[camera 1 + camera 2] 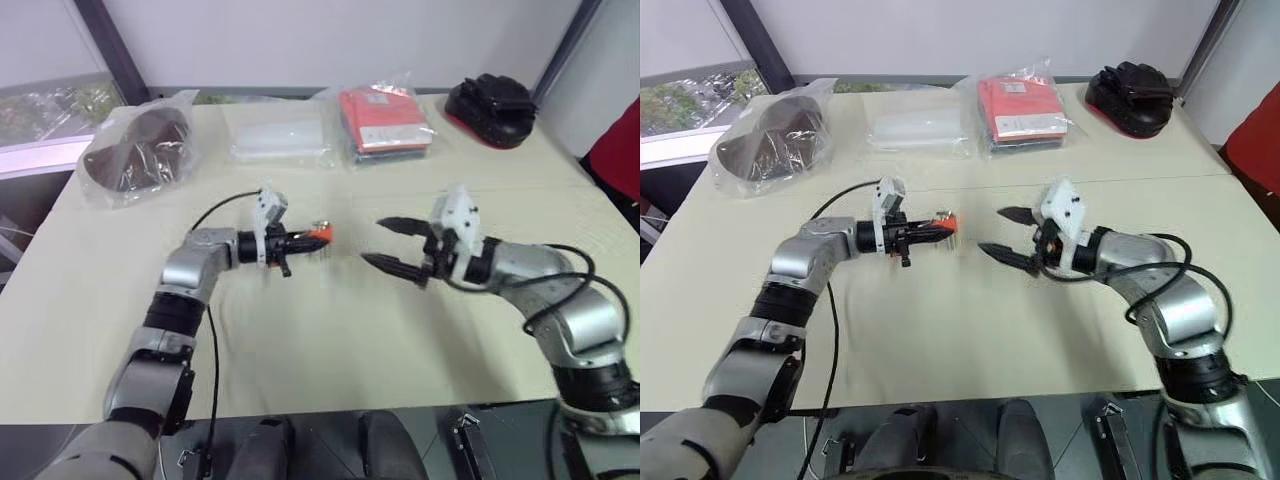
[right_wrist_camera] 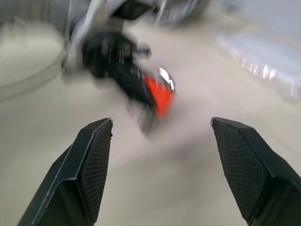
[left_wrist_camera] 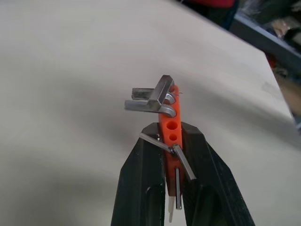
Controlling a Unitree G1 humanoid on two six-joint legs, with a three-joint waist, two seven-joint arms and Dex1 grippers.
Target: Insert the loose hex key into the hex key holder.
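You face a broad, matte beige table (image 1: 330,340), smooth and flat, with crinkly clear bags and a red packet well back from the work. Over its middle, your right gripper (image 1: 1000,232) stands wide and empty, its two black textured fingers spread, pointing toward the left one a little way off. Your left gripper (image 3: 170,155) is clamped on the hex key holder (image 3: 170,123), a small orange-red plastic block held edge-on, above the table. It looks light and rigid, with round sockets in its face and smooth grey steel keys jutting out, so expect the metal to be slippery and the plastic to give the surer hold. A thin L-shaped grey rod (image 3: 182,159) lies slantwise across the block at the fingertips; whether it is the loose hex key, seated or not, I cannot tell.
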